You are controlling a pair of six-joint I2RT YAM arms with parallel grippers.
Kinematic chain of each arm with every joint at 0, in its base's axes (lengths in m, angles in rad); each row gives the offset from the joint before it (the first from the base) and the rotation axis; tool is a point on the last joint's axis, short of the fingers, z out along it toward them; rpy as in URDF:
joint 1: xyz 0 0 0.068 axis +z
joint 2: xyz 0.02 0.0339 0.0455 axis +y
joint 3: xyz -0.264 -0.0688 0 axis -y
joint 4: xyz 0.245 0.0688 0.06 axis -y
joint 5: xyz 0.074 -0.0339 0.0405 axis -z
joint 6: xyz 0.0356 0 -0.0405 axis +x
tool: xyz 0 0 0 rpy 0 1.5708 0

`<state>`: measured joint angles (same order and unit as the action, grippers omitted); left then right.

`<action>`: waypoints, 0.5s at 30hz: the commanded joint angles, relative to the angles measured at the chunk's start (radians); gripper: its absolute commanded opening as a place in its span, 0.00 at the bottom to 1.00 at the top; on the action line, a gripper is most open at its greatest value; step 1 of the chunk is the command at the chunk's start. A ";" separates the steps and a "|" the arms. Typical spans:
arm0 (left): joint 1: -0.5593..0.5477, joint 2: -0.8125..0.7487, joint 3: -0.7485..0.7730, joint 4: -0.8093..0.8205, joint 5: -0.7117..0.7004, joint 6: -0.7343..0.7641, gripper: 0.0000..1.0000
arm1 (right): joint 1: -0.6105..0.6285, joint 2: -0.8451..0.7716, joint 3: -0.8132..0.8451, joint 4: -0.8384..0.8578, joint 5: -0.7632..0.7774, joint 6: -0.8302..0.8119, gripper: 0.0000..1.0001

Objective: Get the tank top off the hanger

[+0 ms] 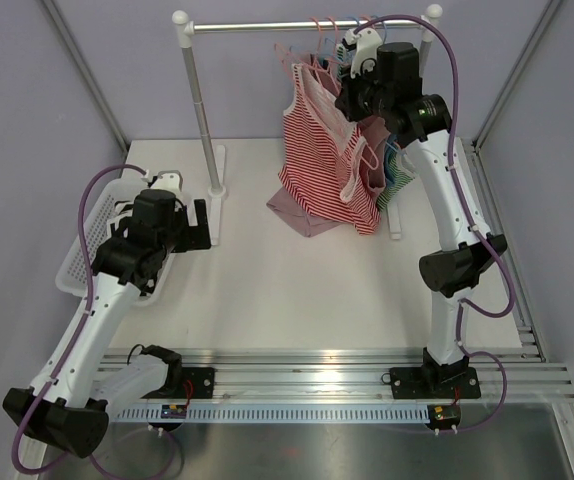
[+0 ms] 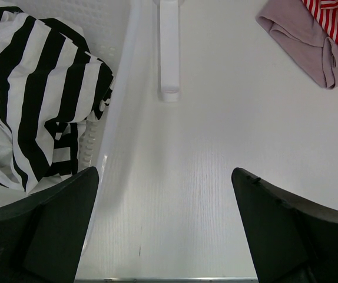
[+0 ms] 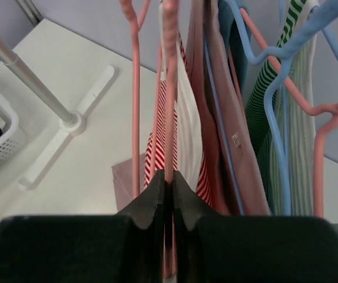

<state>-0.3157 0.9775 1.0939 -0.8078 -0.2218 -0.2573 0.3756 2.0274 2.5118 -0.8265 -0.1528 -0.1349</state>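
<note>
White counter [image 1: 267,290], purple-grey walls behind. Clothes rail [image 1: 297,25] at far side; red-striped tank top [image 1: 317,170] hangs there among other garments. Basket [image 1: 67,275] at left, black-white striped cloth [image 2: 33,88] inside. Left pincer [image 2: 164,177] wide, over counter beside basket. Right pincer [image 3: 169,183] clamped on pink hanger [image 3: 169,88].

A white plastic basket [image 1: 72,268] sits at the left edge of the desk [image 1: 297,300], with a black-and-white striped garment [image 2: 36,100] heaped inside. A white clothes rack [image 1: 199,110] stands along the far edge. A green-striped garment [image 1: 399,180] hangs near its right end.
</note>
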 commanded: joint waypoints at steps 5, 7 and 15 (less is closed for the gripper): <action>-0.006 -0.026 -0.002 0.053 0.033 0.020 0.99 | -0.007 -0.024 0.009 0.122 -0.034 0.135 0.00; -0.006 -0.036 0.001 0.050 0.033 0.018 0.99 | -0.006 -0.036 0.004 0.142 -0.005 0.191 0.00; -0.008 -0.051 0.023 0.036 0.018 0.010 0.99 | -0.006 -0.104 -0.001 0.211 0.022 0.244 0.00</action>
<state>-0.3191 0.9417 1.0904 -0.8066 -0.2092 -0.2565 0.3737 2.0186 2.4969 -0.7341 -0.1474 0.0654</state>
